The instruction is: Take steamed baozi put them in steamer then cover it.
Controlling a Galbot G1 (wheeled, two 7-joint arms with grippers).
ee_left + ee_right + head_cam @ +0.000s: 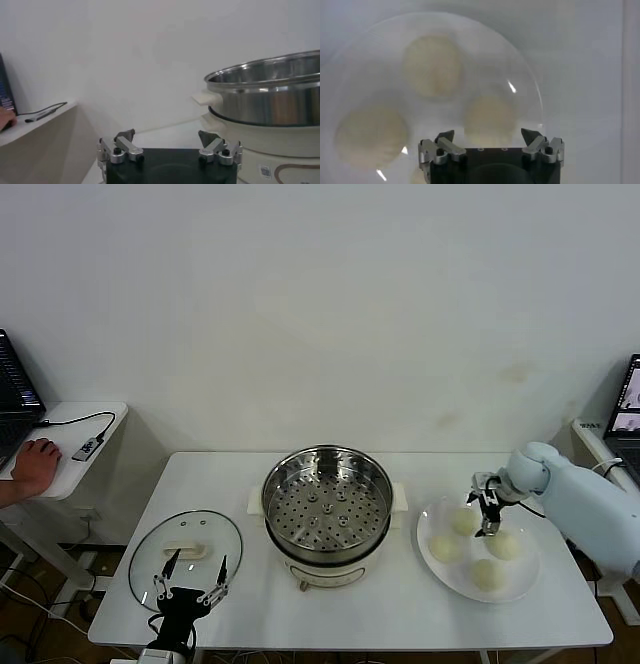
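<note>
Four buns (463, 521) lay on a white plate (527, 584) to the right of the steamer (327, 509), and none was yet in the pot. Its perforated tray was bare, and the lid (186, 556) lay flat on the table (400, 614) to the left of the steamer.

The right gripper (488, 515) hung over the plate, between the bun at the back and the bun on the right, with its jaws parted and nothing between them. In the right wrist view the right gripper (489, 136) stood above one bun (490, 118), with two others farther off. The left gripper (193, 578) waited, jaws parted and empty, over the near edge of the lid.

The step in hand appeared to be the first pick. To do it well, the gripper would need centring over a single bun, its fingers straddling the widest part before descending. A light closure would suit soft dough, since a hard pinch could dent it. Fingers brushing the neighbouring bun could roll it about the plate.

The buns were round domes with no long axis, so any approach angle would serve. The lid's rectangular handle (187, 549) ran with its long axis left to right, pointing towards the steamer.
</note>
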